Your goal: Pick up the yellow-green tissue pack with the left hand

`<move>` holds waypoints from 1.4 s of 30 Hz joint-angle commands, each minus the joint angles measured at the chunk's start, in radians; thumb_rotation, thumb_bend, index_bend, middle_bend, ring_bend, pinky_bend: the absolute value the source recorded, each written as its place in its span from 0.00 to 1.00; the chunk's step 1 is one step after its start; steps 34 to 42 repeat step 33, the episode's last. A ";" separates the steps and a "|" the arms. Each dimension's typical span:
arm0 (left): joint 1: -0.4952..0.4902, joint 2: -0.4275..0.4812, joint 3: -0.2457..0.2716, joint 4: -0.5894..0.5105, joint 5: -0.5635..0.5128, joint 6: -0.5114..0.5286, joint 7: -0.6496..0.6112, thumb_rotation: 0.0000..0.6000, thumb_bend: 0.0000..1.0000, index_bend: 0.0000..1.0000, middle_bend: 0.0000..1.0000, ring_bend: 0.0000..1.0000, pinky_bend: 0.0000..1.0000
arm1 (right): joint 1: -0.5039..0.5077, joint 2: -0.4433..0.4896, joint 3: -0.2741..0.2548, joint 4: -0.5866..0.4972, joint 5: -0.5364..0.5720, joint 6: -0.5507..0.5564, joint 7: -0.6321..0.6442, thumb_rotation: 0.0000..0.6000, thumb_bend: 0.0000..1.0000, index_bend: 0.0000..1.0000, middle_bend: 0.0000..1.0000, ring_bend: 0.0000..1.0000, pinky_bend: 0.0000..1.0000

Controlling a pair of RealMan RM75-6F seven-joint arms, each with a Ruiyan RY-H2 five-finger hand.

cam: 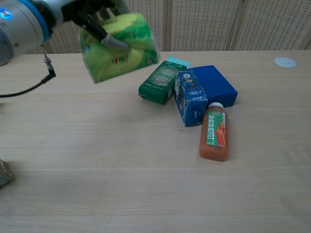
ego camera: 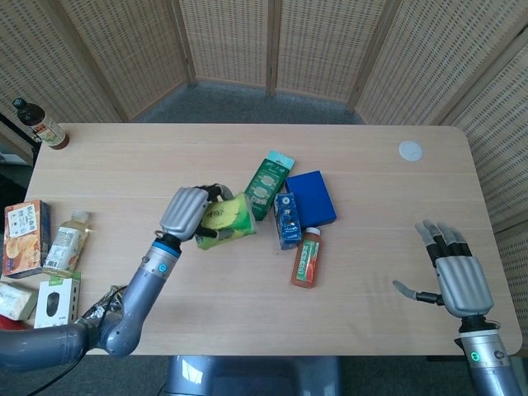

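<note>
The yellow-green tissue pack point(ego camera: 225, 219) point(cam: 119, 47) is lifted well clear of the table point(ego camera: 165, 165), squeezed and tilted. My left hand point(ego camera: 186, 211) point(cam: 92, 14) grips it from above, fingers wrapped over its top and thumb pressed into its front face. In the chest view the pack hangs at the top left, above the table. My right hand point(ego camera: 459, 272) hovers near the table's front right corner, fingers spread, holding nothing.
A dark green pack point(ego camera: 266, 185), a blue box point(ego camera: 311, 198), a small blue carton point(ego camera: 286, 219) and an orange juice bottle point(ego camera: 307, 257) cluster mid-table. Bottles and boxes point(ego camera: 41, 247) crowd the left edge. A brown bottle point(ego camera: 40, 124) stands far left; a white disc point(ego camera: 410, 151) lies far right.
</note>
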 commanded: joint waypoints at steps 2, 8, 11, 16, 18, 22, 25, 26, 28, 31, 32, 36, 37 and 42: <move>0.029 0.114 -0.066 -0.105 -0.023 0.052 0.013 1.00 0.22 0.67 0.64 0.62 0.76 | 0.015 0.011 0.015 0.025 0.003 -0.015 0.016 0.39 0.17 0.00 0.00 0.00 0.00; 0.052 0.218 -0.109 -0.204 -0.068 0.077 0.010 1.00 0.22 0.67 0.64 0.61 0.76 | 0.039 0.030 0.021 0.081 -0.004 -0.053 0.052 0.39 0.17 0.00 0.00 0.00 0.00; 0.060 0.253 -0.116 -0.237 -0.083 0.091 0.015 1.00 0.22 0.67 0.64 0.61 0.76 | 0.047 0.038 0.024 0.112 -0.008 -0.064 0.085 0.39 0.17 0.00 0.00 0.00 0.00; 0.071 0.294 -0.134 -0.291 -0.138 0.097 -0.018 1.00 0.21 0.67 0.63 0.61 0.76 | 0.052 0.044 0.026 0.162 -0.025 -0.064 0.142 0.39 0.17 0.00 0.00 0.00 0.00; 0.072 0.304 -0.139 -0.304 -0.153 0.100 -0.027 1.00 0.21 0.67 0.63 0.61 0.76 | 0.051 0.045 0.025 0.172 -0.032 -0.060 0.154 0.39 0.17 0.00 0.00 0.00 0.00; 0.068 0.321 -0.138 -0.320 -0.168 0.115 -0.020 1.00 0.21 0.67 0.63 0.61 0.76 | 0.047 0.046 0.023 0.187 -0.038 -0.052 0.177 0.38 0.17 0.00 0.00 0.00 0.00; 0.063 0.328 -0.139 -0.327 -0.171 0.128 -0.014 1.00 0.21 0.67 0.63 0.61 0.76 | 0.044 0.047 0.022 0.194 -0.038 -0.047 0.185 0.39 0.17 0.00 0.00 0.00 0.00; 0.061 0.330 -0.140 -0.329 -0.171 0.132 -0.014 1.00 0.21 0.67 0.63 0.61 0.76 | 0.043 0.047 0.022 0.194 -0.040 -0.045 0.186 0.39 0.17 0.00 0.00 0.00 0.00; 0.057 0.334 -0.139 -0.330 -0.173 0.135 -0.012 1.00 0.21 0.67 0.63 0.61 0.76 | 0.040 0.048 0.021 0.193 -0.043 -0.038 0.188 0.39 0.17 0.00 0.00 0.00 0.00; 0.049 0.337 -0.137 -0.324 -0.173 0.137 -0.011 1.00 0.21 0.67 0.63 0.61 0.75 | 0.034 0.051 0.019 0.186 -0.044 -0.031 0.187 0.39 0.17 0.00 0.00 0.00 0.00; 0.048 0.336 -0.136 -0.322 -0.173 0.137 -0.014 1.00 0.21 0.67 0.63 0.61 0.75 | 0.032 0.052 0.018 0.182 -0.044 -0.029 0.185 0.39 0.17 0.00 0.00 0.00 0.00; 0.046 0.336 -0.136 -0.319 -0.173 0.137 -0.018 1.00 0.21 0.67 0.63 0.61 0.75 | 0.030 0.054 0.017 0.179 -0.044 -0.027 0.183 0.39 0.17 0.00 0.00 0.00 0.00; 0.046 0.336 -0.136 -0.319 -0.173 0.137 -0.018 1.00 0.21 0.67 0.63 0.61 0.75 | 0.030 0.054 0.017 0.179 -0.044 -0.027 0.183 0.39 0.17 0.00 0.00 0.00 0.00; 0.046 0.336 -0.136 -0.319 -0.173 0.137 -0.018 1.00 0.21 0.67 0.63 0.61 0.75 | 0.030 0.054 0.017 0.179 -0.044 -0.027 0.183 0.39 0.17 0.00 0.00 0.00 0.00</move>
